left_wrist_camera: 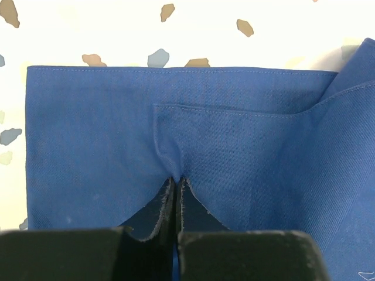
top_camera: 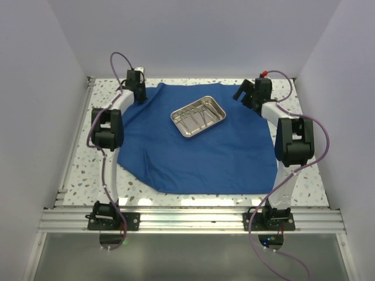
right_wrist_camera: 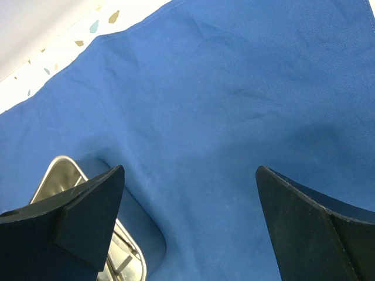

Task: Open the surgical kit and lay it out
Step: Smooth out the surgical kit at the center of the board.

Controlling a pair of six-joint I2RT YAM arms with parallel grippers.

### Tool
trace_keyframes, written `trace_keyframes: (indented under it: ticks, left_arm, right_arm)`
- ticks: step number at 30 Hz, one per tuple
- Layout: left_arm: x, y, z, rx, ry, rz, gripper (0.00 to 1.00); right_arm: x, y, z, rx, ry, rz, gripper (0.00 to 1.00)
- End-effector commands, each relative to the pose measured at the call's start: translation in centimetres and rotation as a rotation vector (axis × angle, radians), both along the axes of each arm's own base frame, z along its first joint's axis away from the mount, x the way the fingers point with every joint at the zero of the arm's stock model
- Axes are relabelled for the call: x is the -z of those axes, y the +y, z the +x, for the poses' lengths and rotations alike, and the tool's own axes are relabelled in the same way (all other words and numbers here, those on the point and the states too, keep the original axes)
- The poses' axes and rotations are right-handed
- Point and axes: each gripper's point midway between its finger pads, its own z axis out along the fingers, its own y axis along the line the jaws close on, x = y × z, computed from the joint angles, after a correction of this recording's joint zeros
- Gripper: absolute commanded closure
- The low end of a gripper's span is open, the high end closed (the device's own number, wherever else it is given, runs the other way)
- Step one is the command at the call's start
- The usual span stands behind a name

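Left wrist view: my left pincer (left_wrist_camera: 176,180) is pressed together on a small pucker of the blue cloth (left_wrist_camera: 246,140), just short of its hemmed edge; bare counter (left_wrist_camera: 117,29) lies beyond the tips.
Right pincer (right_wrist_camera: 190,170): spread wide, hovering above the cloth, pinching nothing.
Tray (top_camera: 212,108): sits on the cloth, well apart from the left pincer, showing beside one finger of the right pincer; the instruments (top_camera: 193,120) lie inside.
Risk one: I judge a hard pull here would drag the cloth and slide or tip the tray, spilling the instruments.
Risk two: the pinch looks shallow, so the fold may slip out.
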Motion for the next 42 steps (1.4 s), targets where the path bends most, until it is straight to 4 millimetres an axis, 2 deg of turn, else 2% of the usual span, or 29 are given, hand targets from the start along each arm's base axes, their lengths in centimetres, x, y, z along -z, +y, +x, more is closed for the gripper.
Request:
trace_keyframes:
  ticks: [1,3,5,6,7,8,14,19,20,22,23,24,25,26,27,28,29,30,32,33,34,35,36,37,38,39,40,41,42]
  left_arm:
    - [1.5,0.6,-1.7,-0.017,0.073,0.003,1.00]
    - [0.1,1.5,-1.4,-0.062,0.034,0.036,1.00]
    - [0.1,2.5,-2.1,-0.107,0.025,0.067,1.00]
    - [-2.4,3.4,-1.5,-0.154,-0.050,0.094,1.00]
    - [-1.9,4.0,-2.3,-0.179,-0.046,0.111,1.00]
    - [-4.4,4.4,-1.7,-0.207,-0.122,0.108,1.00]
    - [-7.2,6.6,-2.1,-0.318,-0.217,0.148,1.00]
    - [-7.9,7.2,-1.1,-0.342,-0.245,0.168,1.00]
    - [-6.5,7.7,-1.1,-0.356,-0.211,0.185,1.00]
    - [-7.8,8.1,0.7,-0.362,-0.242,0.177,1.00]
    - [-6.0,8.4,0.9,-0.366,-0.204,0.187,1.00]
    - [-7.7,8.7,2.3,-0.375,-0.244,0.180,1.00]
    - [-6.0,9.1,2.5,-0.371,-0.210,0.192,1.00]
    - [-6.0,9.4,3.0,-0.382,-0.214,0.194,1.00]
    - [-7.2,10.1,4.0,-0.397,-0.243,0.186,0.86]
    - [-5.7,10.3,4.0,-0.401,-0.211,0.181,0.80]
    - [-5.6,11.1,3.9,-0.434,-0.207,0.192,0.73]
    - [-6.0,11.9,3.9,-0.466,-0.209,0.189,0.36]
    - [-6.3,12.1,3.1,-0.505,-0.193,0.165,0.01]
    - [-5.2,12.5,1.9,-0.531,-0.161,0.160,0.00]
    - [-7.8,13.9,1.4,-0.562,-0.202,0.149,0.00]
    - [-8.5,13.8,0.8,-0.564,-0.211,0.140,0.00]
    - [-7.0,13.5,-1.0,-0.560,-0.167,0.146,0.00]
    - [-10.5,13.3,-1.5,-0.569,-0.235,0.115,0.00]
    - [-10.9,13.2,-2.5,-0.570,-0.232,0.112,0.00]
    - [-9.4,13.0,-4.4,-0.569,-0.182,0.121,0.00]
    - [-9.3,12.8,-6.7,-0.579,-0.143,0.108,0.00]
    - [-10.6,12.4,-7.0,-0.573,-0.156,0.087,0.00]
    - [-8.5,12.1,-8.9,-0.561,-0.090,0.085,0.00]
  right_arm:
    - [-0.4,-0.4,0.0,-0.001,-0.009,-0.008,0.01]
    - [-0.4,-0.4,0.0,-0.001,-0.007,-0.008,0.01]
    - [-0.4,-0.4,0.0,-0.001,-0.009,-0.008,0.01]
    - [-0.3,-0.5,0.0,0.000,-0.007,-0.007,0.01]
    - [-0.3,-0.5,0.0,0.001,-0.007,-0.008,0.01]
    - [-0.3,-0.5,0.0,0.000,-0.006,-0.007,0.01]
    - [-0.1,-0.5,0.1,0.001,-0.004,-0.005,0.01]
    - [-0.1,-0.5,0.3,-0.002,-0.004,-0.004,0.01]
    - [0.2,-0.5,0.3,-0.001,0.001,-0.003,0.01]
    - [0.3,-0.4,0.4,-0.005,0.001,0.000,0.01]
    - [0.4,-0.4,0.5,-0.006,0.002,0.001,0.01]
    - [0.8,-0.4,0.1,-0.003,0.025,-0.002,0.01]
    - [0.7,-0.5,0.1,-0.002,0.025,-0.004,0.01]
    - [0.8,-0.5,0.1,-0.001,0.027,-0.004,0.01]
    - [0.7,-0.6,0.1,0.000,0.024,-0.005,0.01]
    - [0.7,-0.5,0.1,-0.004,0.022,-0.004,0.01]
    - [0.8,-0.5,0.2,-0.003,0.025,-0.003,0.01]
    - [0.9,-0.6,0.1,-0.002,0.030,-0.004,0.01]
    - [0.8,-0.6,0.1,-0.003,0.030,-0.003,0.01]
    - [0.4,-0.6,0.1,-0.003,0.021,-0.003,0.01]
    - [0.5,-0.6,0.0,-0.005,0.021,-0.002,0.01]
    - [0.4,-0.5,-0.1,-0.010,0.018,0.001,0.01]
    - [0.0,-0.4,0.0,-0.010,0.009,0.006,0.01]
    - [0.0,-0.3,-0.2,-0.013,0.010,0.008,0.01]
    - [-0.2,-0.2,-0.2,-0.017,0.009,0.013,0.01]
    - [-0.3,-0.2,-0.2,-0.019,0.006,0.016,0.01]
    - [-0.7,0.0,-0.3,-0.026,-0.003,0.023,0.01]
    - [-0.7,0.0,-0.4,-0.027,-0.003,0.023,0.01]
    - [-0.7,0.1,-0.4,-0.028,-0.004,0.026,0.01]
